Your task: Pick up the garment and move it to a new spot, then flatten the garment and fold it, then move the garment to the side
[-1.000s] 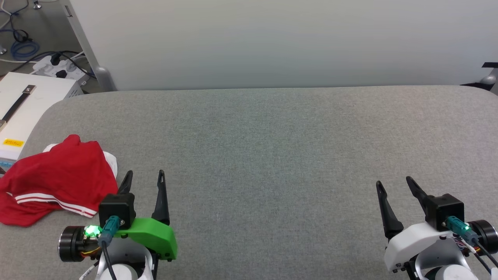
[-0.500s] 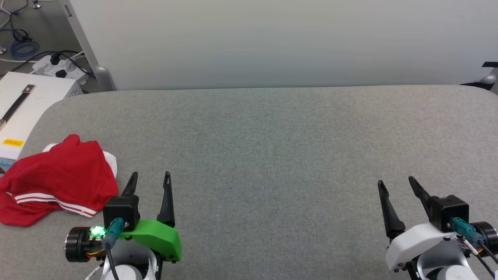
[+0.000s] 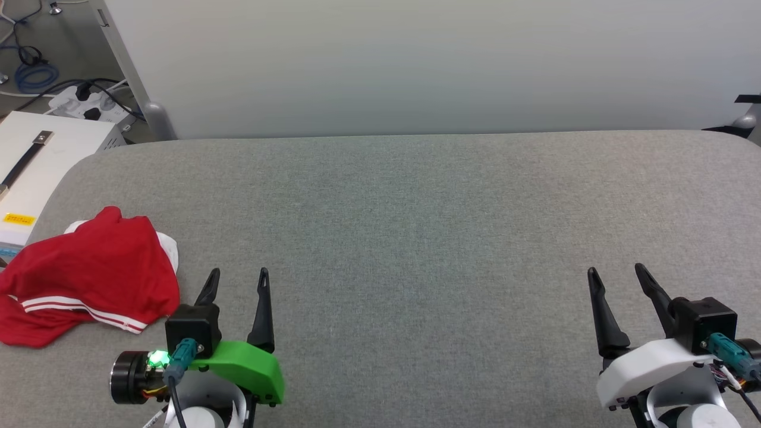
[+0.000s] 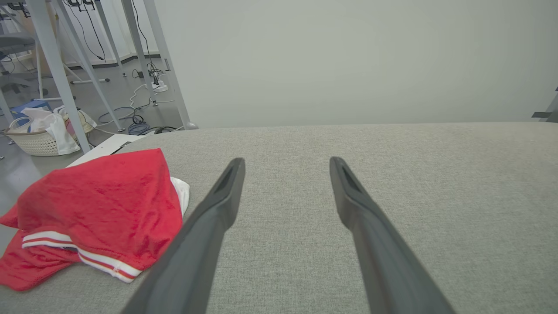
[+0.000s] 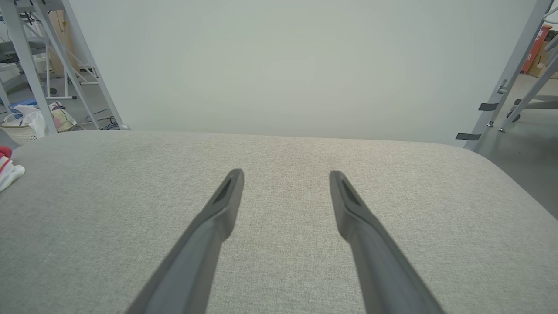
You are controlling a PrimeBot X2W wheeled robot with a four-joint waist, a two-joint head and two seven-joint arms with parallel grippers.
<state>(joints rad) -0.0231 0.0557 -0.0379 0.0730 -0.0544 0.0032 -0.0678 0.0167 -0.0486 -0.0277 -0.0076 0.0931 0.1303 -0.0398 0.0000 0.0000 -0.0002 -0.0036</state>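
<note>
The garment (image 3: 89,273) lies crumpled at the grey table's left edge, bright red with a white sleeve part and striped trim; the left wrist view has the garment (image 4: 100,209) at lower left, and the right wrist view catches a sliver of the garment (image 5: 6,168) at its left edge. My left gripper (image 3: 239,276) is open just right of it, apart from the cloth, nothing between its fingers (image 4: 218,209). My right gripper (image 3: 615,272) stands open over bare table near the front right, its fingers (image 5: 348,209) empty.
The grey fabric-covered table (image 3: 416,226) spreads wide between the grippers. A pale wall panel (image 3: 416,59) stands behind it. A white box (image 3: 41,160), power strips and cables (image 3: 83,98) sit on the floor at the left. A laundry basket (image 4: 39,135) is further off.
Both grippers have shifted slightly to the right, the left one drawing back a little. The garment lies unmoved.
</note>
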